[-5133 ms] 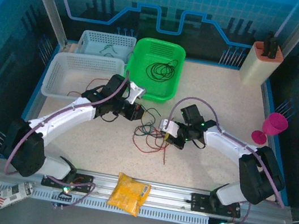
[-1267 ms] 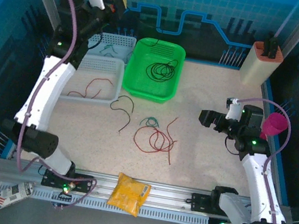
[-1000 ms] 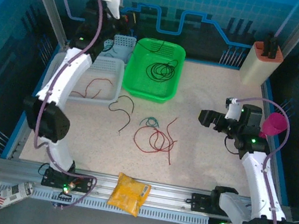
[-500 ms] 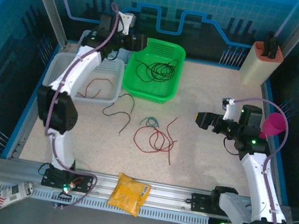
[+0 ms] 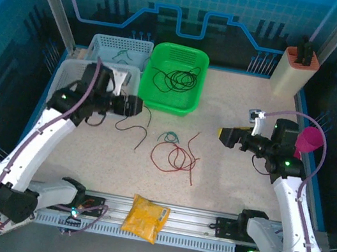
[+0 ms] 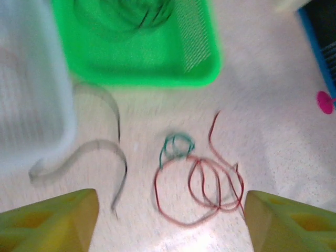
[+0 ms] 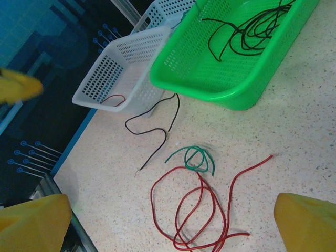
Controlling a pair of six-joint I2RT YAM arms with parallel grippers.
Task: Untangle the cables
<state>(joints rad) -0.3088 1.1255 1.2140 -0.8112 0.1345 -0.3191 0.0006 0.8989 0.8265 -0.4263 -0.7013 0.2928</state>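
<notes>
Left gripper (image 5: 133, 106) hangs over the table at the white basket (image 7: 121, 68). Its fingers (image 6: 52, 218) are spread wide with nothing between them. Right gripper (image 5: 226, 135) sits right of the wires, fingers (image 7: 310, 220) also wide apart, empty. Red cable (image 7: 194, 205) lies looped mid-table, and the green cable (image 7: 194, 155) overlaps its top loop. Black cable (image 7: 155, 131) is apart on the left, by the baskets. Black coil (image 7: 247, 29) is in the green basket (image 7: 231, 89).

top: high from near edge, wide | wrists: nearer, tilted down | shared: loose cables (image 5: 175, 156)
</notes>
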